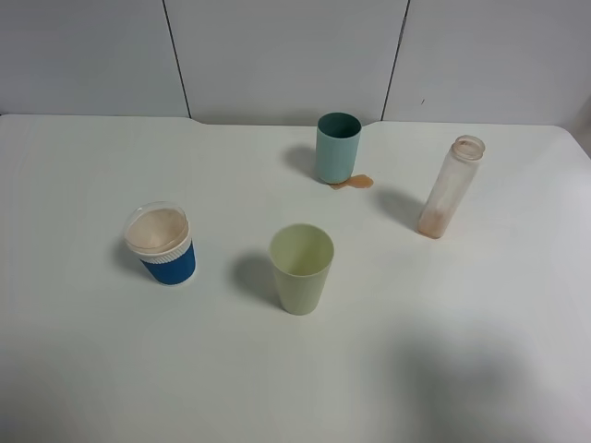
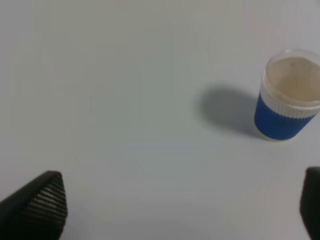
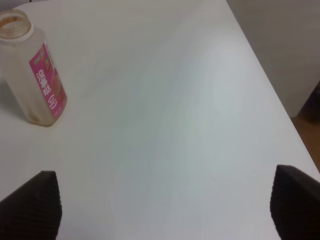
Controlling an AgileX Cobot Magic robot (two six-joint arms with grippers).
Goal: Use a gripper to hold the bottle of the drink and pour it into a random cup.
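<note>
Pour looks done: bottle [image 1: 450,187] stands upright, nearly empty, brown spill [image 1: 353,182] by teal cup [image 1: 337,147]; both grippers [image 3: 165,207] [image 2: 182,207] spread apart, holding nothing.

A white table [image 1: 111,369] fills most of the room's view, with pale grey wall panels [image 1: 277,55] behind its far edge, split by dark vertical seams. Taking the pale yellow-green cup [image 1: 301,268] as the marker: it stands upright and open-mouthed near the table's middle, with a soft shadow falling to its left. Well off to its left, a little farther back, stands a blue ribbed cup [image 1: 164,246] with a white rim and a clear domed lid; its inside looks pale tan. Its shadow also falls to its left. From the left wrist camera the ribbed blue sleeve and white band show plainly.
</note>
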